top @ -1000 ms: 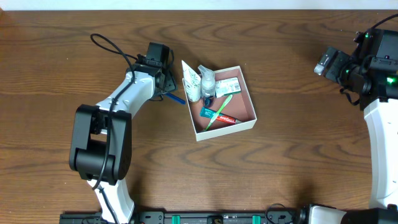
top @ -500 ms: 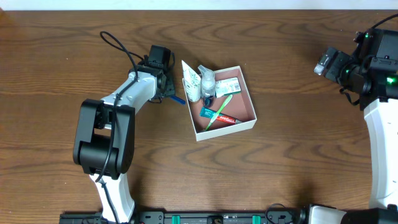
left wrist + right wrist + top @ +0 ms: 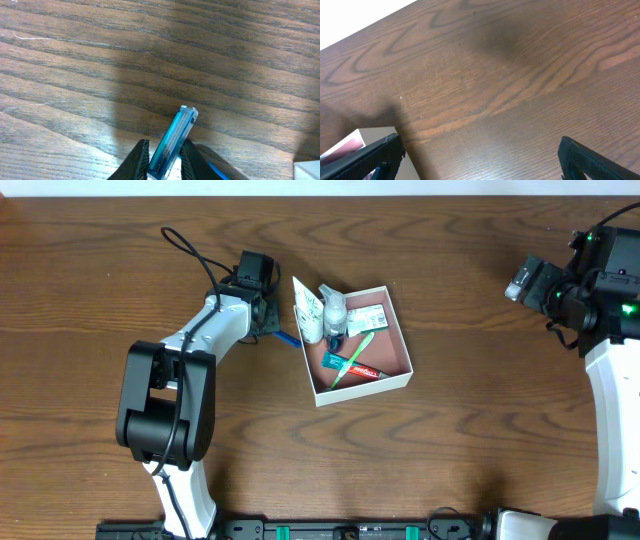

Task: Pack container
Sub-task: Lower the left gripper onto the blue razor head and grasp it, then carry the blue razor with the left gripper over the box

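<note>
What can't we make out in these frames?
1. The blue item in the left gripper: the left wrist view shows only its tip and the bottom edge cuts the rest. Overhead, the arm covers most of it.
2. The toiletries in the container: labels too small overhead.
3. The container, right wrist view: only a corner, cut by the left edge.
4. The right gripper: overhead, fingers lost against the wrist hardware.

surface point(image 3: 450, 460): wood grain, smooth, slight sheen
blue stick point(image 3: 172, 140): translucent glossy plastic
container point(image 3: 365, 391): matt walls
left pincer point(image 3: 165, 146): matt black
</note>
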Motion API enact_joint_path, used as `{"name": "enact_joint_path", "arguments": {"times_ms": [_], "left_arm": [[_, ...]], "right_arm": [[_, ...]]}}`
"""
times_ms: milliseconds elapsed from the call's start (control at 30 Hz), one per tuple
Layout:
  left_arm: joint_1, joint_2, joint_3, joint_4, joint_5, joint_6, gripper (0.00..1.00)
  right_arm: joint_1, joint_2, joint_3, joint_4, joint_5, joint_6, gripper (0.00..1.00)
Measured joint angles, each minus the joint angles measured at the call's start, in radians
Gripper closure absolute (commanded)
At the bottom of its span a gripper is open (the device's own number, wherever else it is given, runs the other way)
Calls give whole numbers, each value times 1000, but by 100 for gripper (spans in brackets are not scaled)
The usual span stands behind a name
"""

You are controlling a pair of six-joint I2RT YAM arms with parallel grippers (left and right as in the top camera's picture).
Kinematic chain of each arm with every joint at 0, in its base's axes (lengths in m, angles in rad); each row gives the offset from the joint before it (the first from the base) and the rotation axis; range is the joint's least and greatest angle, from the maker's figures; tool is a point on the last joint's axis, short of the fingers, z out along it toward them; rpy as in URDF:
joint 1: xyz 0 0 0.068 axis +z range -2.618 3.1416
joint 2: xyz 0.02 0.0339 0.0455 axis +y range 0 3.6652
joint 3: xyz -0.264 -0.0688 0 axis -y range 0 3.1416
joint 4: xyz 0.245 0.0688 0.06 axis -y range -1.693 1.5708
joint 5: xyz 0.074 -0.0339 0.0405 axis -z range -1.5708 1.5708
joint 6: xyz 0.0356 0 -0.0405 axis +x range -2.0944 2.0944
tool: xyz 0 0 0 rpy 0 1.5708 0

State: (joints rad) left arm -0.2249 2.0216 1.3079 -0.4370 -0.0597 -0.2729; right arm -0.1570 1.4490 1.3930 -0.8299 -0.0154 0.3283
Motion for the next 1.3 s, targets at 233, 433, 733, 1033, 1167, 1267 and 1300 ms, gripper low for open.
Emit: {"name": "enact_joint_path", "arguments": {"times_ms": [233,433,733,1033,1167,1267,1300], "left_arm": [[0,-6,1,-7,-6,11,93],[0,-2,1,-2,-10,7,94],[0,-3,1,-5,-10,7,94],[33,-134,0,-33,-7,7,94],[68,-242,0,-58,-7,4,94],[85,-314,0,-85,-7,0,95],[89,-348,0,-99,-7,-1,94]], "right_arm": [[0,0,0,0,0,0,1],[0,0,0,0,0,0,1],[0,0,0,0,0,0,1],[0,0,0,0,0,0,1],[0,0,0,0,0,0,1],[0,0,0,0,0,0,1],[0,0,0,0,0,0,1]]}}
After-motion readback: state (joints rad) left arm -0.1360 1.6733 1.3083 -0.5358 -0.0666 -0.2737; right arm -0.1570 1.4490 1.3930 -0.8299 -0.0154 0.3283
